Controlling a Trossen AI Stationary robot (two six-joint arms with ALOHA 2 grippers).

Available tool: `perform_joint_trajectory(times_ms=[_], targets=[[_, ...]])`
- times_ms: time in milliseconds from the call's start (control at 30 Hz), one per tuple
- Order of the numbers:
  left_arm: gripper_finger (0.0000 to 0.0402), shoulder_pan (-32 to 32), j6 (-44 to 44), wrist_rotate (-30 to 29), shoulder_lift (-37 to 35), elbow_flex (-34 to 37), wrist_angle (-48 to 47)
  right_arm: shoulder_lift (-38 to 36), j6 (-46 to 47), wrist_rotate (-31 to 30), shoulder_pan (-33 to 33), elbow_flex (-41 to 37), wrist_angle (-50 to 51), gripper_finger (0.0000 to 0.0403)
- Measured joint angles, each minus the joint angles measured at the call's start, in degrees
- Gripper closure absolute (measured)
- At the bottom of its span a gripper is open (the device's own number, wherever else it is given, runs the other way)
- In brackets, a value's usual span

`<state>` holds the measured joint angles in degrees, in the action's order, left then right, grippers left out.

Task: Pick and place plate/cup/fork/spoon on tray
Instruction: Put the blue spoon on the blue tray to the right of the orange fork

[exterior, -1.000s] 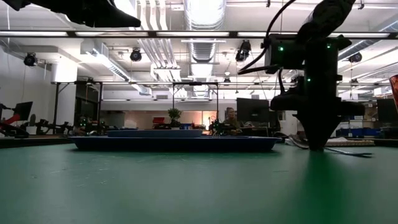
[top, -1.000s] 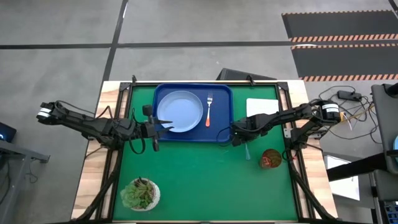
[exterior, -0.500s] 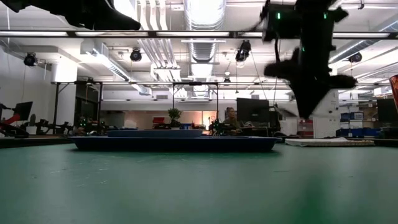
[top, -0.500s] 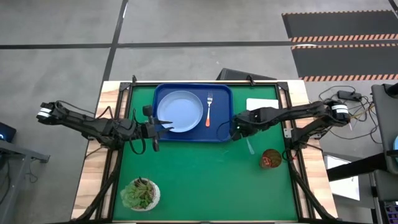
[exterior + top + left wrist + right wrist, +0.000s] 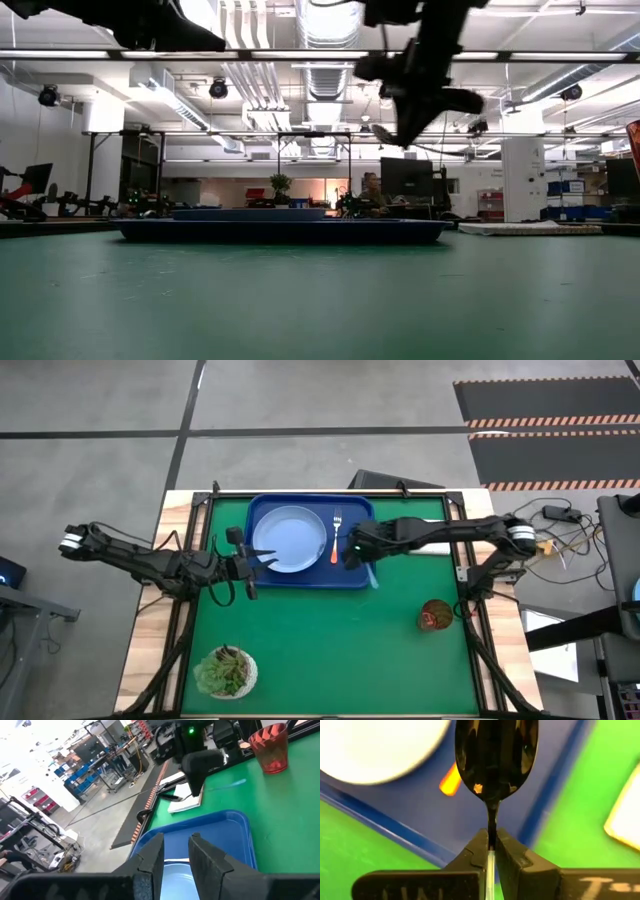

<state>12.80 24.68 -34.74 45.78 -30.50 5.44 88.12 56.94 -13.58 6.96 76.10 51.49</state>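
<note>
Right end effector (image 5: 352, 553) clamped on the spoon (image 5: 496, 757), raised above the tray (image 5: 357, 576); fork (image 5: 336, 536) and plate (image 5: 289, 539) lie beside it. Left end effector (image 5: 262, 558) open beside the plate.

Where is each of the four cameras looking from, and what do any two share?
High: overhead, straight down on tray and both arms.
Low: tabletop height, looking across at the tray's rim, right arm above.
Left wrist: over the left gripper, facing the tray and cup.
Right wrist: over the right gripper, shut on the spoon.
High and left wrist share the cup.
</note>
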Motion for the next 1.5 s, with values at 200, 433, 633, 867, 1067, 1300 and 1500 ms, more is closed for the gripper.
perform_joint_trajectory(times_ms=[200, 433, 633, 867, 1067, 1300, 1500], targets=[[0.0332, 0.0, 1.4, -0.1, -0.7, -0.1, 0.0, 9.3, -3.6, 2.0, 3.8, 8.2, 0.1, 0.039], [0.0332, 0.0, 1.4, -0.1, -1.6, -0.1, 0.0, 17.5, -2.4, 6.7, 9.4, 10.6, 0.0, 0.039], [0.0332, 0.0, 1.3, -0.1, -2.1, -0.1, 0.1, 20.6, 1.0, 10.1, 15.7, 10.8, -1.4, 0.039], [0.0332, 0.0, 1.3, -0.1, -2.5, -0.1, 0.0, 22.4, 2.7, 10.6, 19.7, 10.8, -4.9, 0.039], [0.0332, 0.0, 1.4, -0.1, -2.4, -0.1, 0.0, 25.2, 3.3, 10.9, 19.8, 10.8, -7.3, 0.039], [0.0332, 0.0, 1.6, -0.1, -2.5, -0.1, 0.0, 25.7, 3.5, 9.9, 19.8, 10.8, -7.5, 0.039], [0.0332, 0.0, 1.6, -0.1, -2.6, -0.1, 0.0, 25.3, 3.5, 7.1, 19.7, 10.8, -7.2, 0.039]])
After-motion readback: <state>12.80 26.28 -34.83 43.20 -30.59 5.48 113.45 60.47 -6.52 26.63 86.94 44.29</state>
